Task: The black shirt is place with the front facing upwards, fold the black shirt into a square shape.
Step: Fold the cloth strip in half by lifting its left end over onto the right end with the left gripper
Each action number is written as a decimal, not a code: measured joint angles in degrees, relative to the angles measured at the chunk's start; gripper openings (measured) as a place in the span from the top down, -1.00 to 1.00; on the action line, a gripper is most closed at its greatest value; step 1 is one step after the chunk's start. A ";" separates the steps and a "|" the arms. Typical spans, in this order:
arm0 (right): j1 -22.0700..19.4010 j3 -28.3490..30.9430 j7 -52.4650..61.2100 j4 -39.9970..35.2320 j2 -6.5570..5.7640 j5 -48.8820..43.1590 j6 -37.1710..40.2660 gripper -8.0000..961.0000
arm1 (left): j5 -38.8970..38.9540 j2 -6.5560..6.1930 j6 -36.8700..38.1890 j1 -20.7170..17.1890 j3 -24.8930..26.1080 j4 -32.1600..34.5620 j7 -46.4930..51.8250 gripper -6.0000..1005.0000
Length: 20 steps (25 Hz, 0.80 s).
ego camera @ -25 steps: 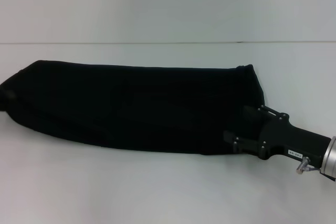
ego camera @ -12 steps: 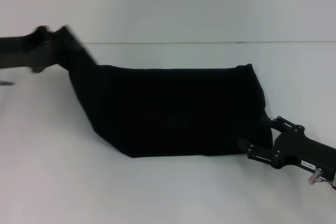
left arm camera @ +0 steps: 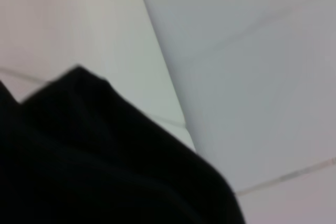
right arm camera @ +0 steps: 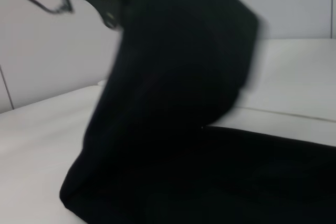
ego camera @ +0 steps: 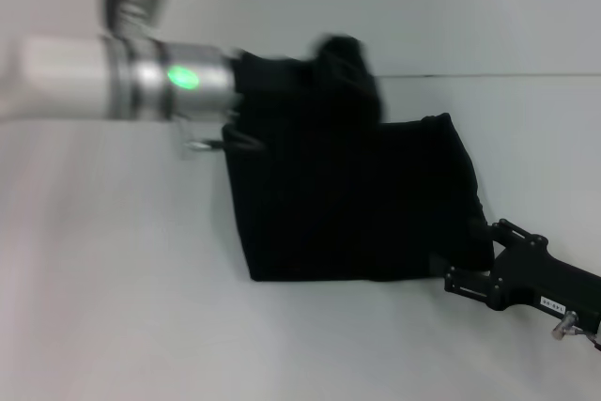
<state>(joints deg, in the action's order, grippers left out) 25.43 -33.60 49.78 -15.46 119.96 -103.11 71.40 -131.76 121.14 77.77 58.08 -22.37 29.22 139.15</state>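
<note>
One white table (ego camera: 113, 307) | black shirt (ego camera: 376, 204) half-lifted | left end effector (ego camera: 246, 91) pinching shirt | right end effector (ego camera: 470, 279) grip unclear

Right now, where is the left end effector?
In the head view the left end effector is raised above the middle of the table, carrying the left end of the black shirt over toward the right.

table (ego camera: 113, 307): white, flat | wall (ego camera: 451, 7): pale, possibly tiled behind table
</note>
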 joint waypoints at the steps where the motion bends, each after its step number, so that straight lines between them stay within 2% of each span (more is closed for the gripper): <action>1: -0.07 0.02 0.01 0.14 -0.01 0.02 -0.12 -0.91 | 0.29 1.29 -1.49 0.52 -0.65 -0.63 -0.93 0.85; 2: -0.12 0.03 0.07 0.24 -0.04 0.03 -0.26 -0.91 | 0.97 2.79 -3.63 1.19 -1.51 -2.47 -2.52 0.85; 3: -0.20 0.05 0.07 0.45 -0.04 0.05 -0.43 -0.91 | 2.77 3.20 -6.59 1.97 -2.26 -6.50 -5.55 0.85; 7: -0.16 0.14 0.03 1.04 0.00 0.13 -1.66 -0.91 | 6.81 3.14 -12.47 2.69 -2.95 -17.96 -12.39 0.85; 16: 3.93 1.14 0.10 2.79 0.19 3.21 -7.81 -0.91 | 8.81 3.48 -14.31 0.23 -2.70 -20.39 -16.12 0.83; 20: 4.08 1.19 -0.11 2.85 0.14 3.34 -8.35 -0.91 | 9.56 3.51 -16.82 0.16 -2.68 -21.71 -17.99 0.82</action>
<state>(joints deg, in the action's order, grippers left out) 29.50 -32.41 49.67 -12.61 120.09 -99.77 63.05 -122.20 124.65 60.95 58.24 -25.05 7.52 121.16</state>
